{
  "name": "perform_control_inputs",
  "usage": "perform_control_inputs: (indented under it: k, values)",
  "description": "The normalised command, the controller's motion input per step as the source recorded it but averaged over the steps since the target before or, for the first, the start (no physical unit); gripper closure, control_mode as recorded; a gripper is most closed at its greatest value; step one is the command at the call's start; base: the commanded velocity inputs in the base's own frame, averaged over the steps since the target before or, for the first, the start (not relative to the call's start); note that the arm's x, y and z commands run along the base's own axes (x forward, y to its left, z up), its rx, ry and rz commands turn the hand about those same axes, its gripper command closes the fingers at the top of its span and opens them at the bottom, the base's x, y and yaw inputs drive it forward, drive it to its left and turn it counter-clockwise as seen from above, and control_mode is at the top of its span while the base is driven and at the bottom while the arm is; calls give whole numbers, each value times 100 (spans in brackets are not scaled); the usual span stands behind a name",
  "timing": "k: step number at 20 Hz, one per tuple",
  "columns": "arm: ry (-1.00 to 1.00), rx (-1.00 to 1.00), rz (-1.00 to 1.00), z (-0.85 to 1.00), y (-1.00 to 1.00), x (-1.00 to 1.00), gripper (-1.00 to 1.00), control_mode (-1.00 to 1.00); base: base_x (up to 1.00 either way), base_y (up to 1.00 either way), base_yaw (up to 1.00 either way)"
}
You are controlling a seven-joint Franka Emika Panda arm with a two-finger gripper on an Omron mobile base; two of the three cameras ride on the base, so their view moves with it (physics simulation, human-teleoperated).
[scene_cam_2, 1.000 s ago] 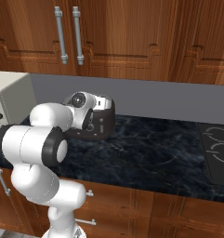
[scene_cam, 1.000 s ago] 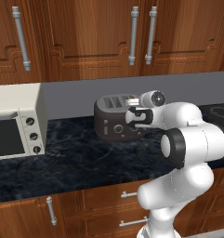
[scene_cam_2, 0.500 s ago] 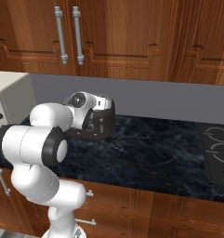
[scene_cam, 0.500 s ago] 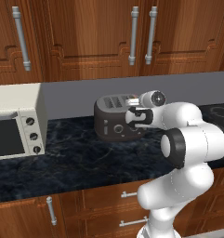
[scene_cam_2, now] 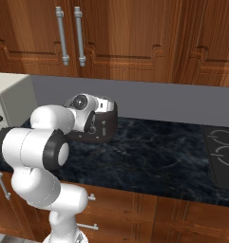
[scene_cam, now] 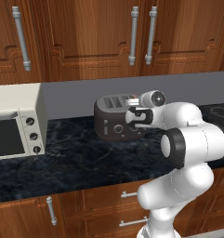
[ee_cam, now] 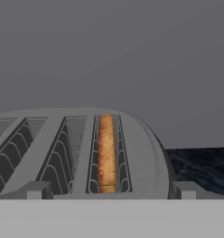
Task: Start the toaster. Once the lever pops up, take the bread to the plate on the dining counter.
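Bread (ee_cam: 106,153) seated edge-up in right slot of toaster (scene_cam: 114,119) on table (scene_cam: 85,158). End effector (scene_cam: 135,118) fully open, empty, at toaster's end. Light, stiff, crumbly; pinch exposed top edge across faces.

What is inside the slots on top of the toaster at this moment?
In the hand view, the toaster holds one tan-brown bread slice standing on edge in its rightmost slot. The neighbouring slots show wire guides and no bread. The lower part of the slice is hidden down in the slot.
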Motion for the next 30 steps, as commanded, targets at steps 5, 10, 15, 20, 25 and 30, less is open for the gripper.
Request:
perform_control_inputs:
  k: [5, 10, 15, 20, 25, 30]
  values:
    - [3, 0, 0, 0, 0, 12, -100, -100, 0, 0, 0]
    - [8, 0, 0, 0, 0, 18, -100, -100, 0, 0, 0]
    - [6, 0, 0, 0, 0, 7, -100, -100, 0, 0, 0]
    - [1, 0, 0, 0, 1, 2, -100, -100, 0, 0, 0]
    - [0, 0, 0, 0, 8, 1, -100, -100, 0, 0, 0]
    - [0, 0, 0, 0, 4, 5, -100, -100, 0, 0, 0]
